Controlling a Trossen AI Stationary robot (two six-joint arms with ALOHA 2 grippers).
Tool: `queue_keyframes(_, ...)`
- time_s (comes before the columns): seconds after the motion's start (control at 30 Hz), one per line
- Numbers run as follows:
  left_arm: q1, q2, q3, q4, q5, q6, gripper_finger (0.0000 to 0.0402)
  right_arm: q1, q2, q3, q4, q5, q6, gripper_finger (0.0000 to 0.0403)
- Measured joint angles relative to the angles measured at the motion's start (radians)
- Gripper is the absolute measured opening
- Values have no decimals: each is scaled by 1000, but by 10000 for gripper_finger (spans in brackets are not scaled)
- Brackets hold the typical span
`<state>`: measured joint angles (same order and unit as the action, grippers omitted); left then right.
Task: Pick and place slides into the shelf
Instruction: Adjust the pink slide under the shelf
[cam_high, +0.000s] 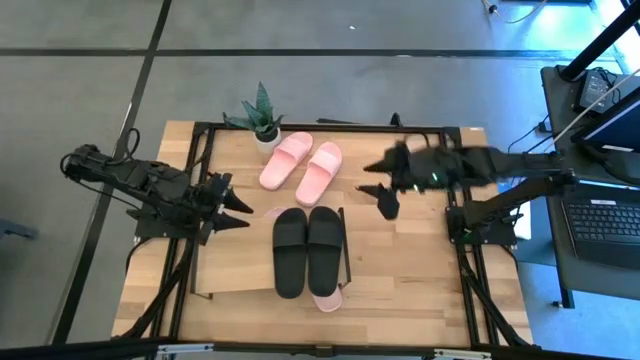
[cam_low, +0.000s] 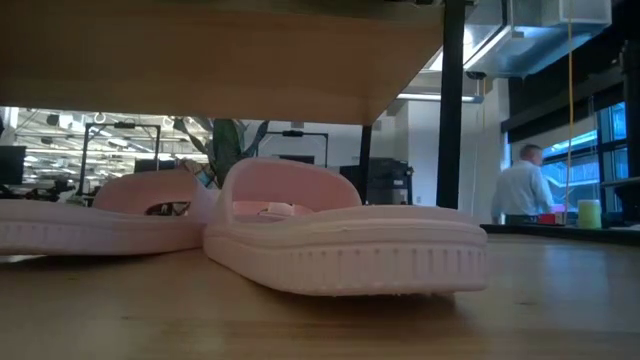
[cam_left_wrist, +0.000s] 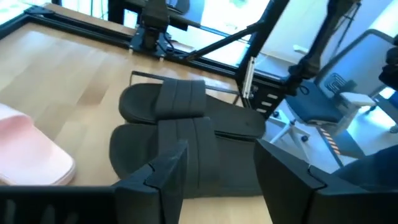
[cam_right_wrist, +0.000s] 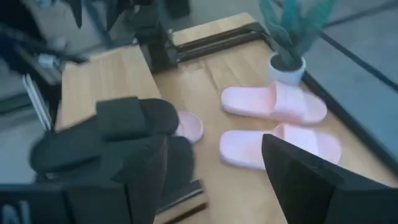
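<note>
**Both grippers open above the slides**

Left gripper (cam_high: 238, 208) and right gripper (cam_high: 384, 192) hover open and empty, flanking the black pair (cam_high: 307, 250) atop the shelf (cam_high: 235, 265). A pink pair (cam_high: 302, 166) lies on the table (cam_high: 420, 270) beside a potted plant (cam_high: 261, 118); another pink pair (cam_low: 340, 240) sits beneath the shelf.

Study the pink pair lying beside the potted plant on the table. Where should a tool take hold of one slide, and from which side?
Grip the near pink slide across its wide strap, coming down from above. The strap arches up over the flat sole, so one finger can probably slip under it through the open toe. The right tool, open, hovers closest, on that slide's outer side, away from the other pink slide and the plant.
</note>
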<state>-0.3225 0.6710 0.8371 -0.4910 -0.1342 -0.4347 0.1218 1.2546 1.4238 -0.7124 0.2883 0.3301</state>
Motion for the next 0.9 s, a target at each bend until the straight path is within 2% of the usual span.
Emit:
queue_keyframes(0.13,-11,-22,0,-22,55,-2,173,177,-6,-61,-7,184,238,259)
queue_keyframes(0.4,-53,-45,0,-60,270,-9,173,476,142,-134,65,202,656,259)
queue_keyframes(0.57,-81,-64,0,-69,287,-3,173,626,277,-73,63,248,862,259)
queue_keyframes(0.73,-104,-79,0,-82,286,-2,173,719,420,7,68,254,1071,259)
queue_keyframes(0.9,-111,-79,0,-82,285,-1,173,733,615,78,75,275,1230,259)
